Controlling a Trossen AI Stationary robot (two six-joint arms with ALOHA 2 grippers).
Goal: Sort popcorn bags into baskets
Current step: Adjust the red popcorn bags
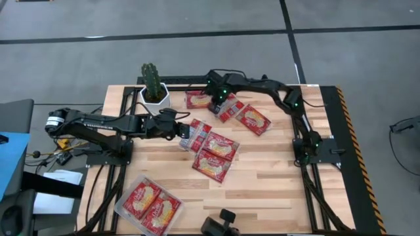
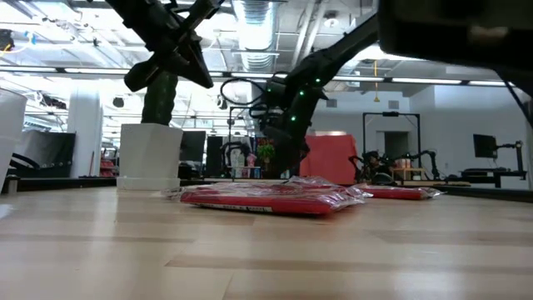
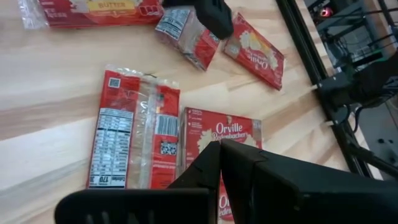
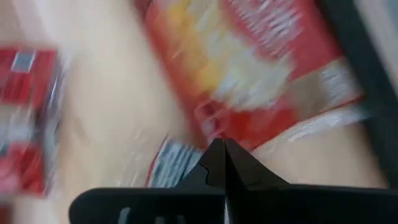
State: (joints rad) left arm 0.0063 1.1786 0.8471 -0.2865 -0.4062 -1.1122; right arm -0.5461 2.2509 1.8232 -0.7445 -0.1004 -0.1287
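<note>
Wood-plank table, black frame rails along both sides. Clear shallow plastic tray with rounded corners at the near-left corner, holding two flat red popcorn bags side by side, cream oval prints up. Six more glossy, crinkly packets loose across the far middle: one near the white faceted cactus pot, two under the right arm, three clustered centre (one of these flipped, label panel and barcode showing). Left gripper stretched out well above the centre cluster, fingers pressed together with nothing between, tips over the face-up packet printed "Orville". Right gripper down at the far packets beside the pot, fingers also closed tip to tip, red film blurred right below (contact can't be told). Low view: packets lying flat, edges wrinkled.
</note>
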